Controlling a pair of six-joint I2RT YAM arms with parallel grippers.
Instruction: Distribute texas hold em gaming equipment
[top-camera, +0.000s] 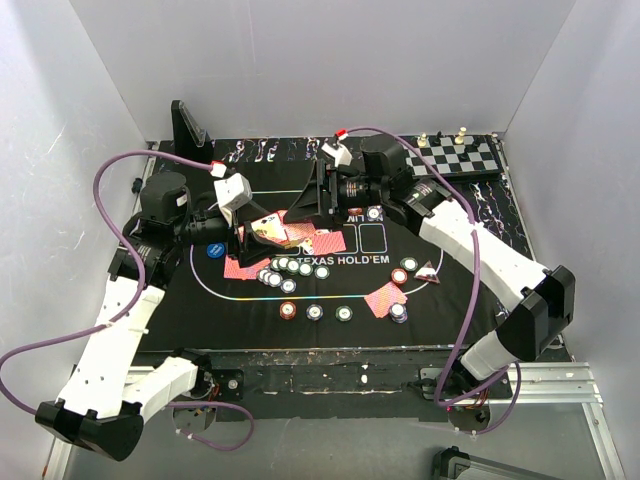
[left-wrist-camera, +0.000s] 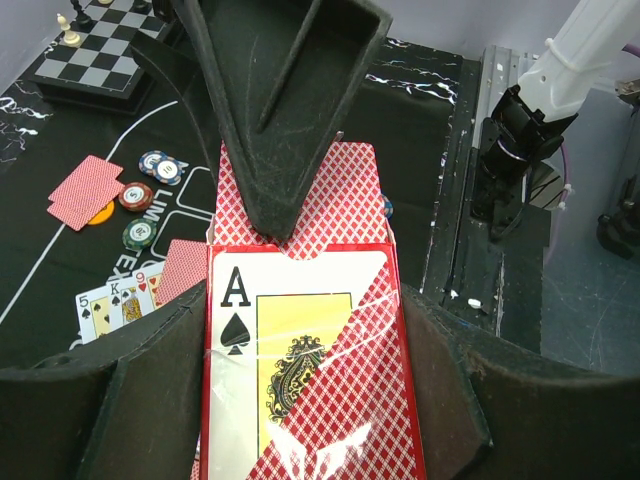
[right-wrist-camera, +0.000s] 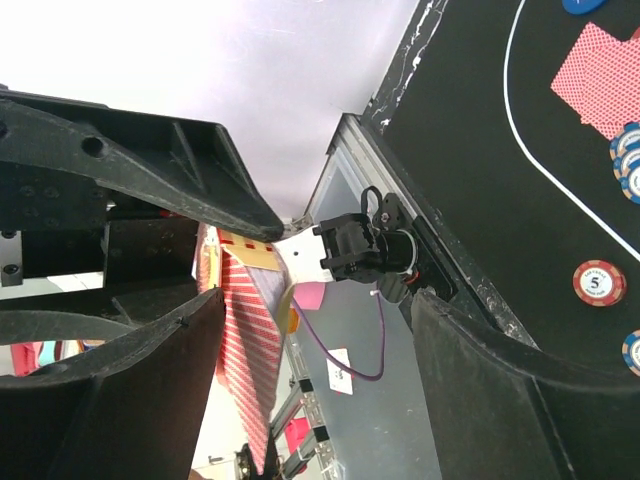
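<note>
Card box (left-wrist-camera: 310, 380) edges clamped by left fingers (left-wrist-camera: 140, 385); right fingers (right-wrist-camera: 110, 400) spread wide nearby.

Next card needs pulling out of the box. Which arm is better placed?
Right. The right fingers stand open astride the cards protruding from the card box. The left fingers are clamped on that box, so that arm is busy.

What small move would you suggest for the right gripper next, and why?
I would probably close the right gripper on the red-backed cards sticking out of the card box and draw them out. The left gripper clamps the box, and the right jaws stand open with the cards between them.
</note>
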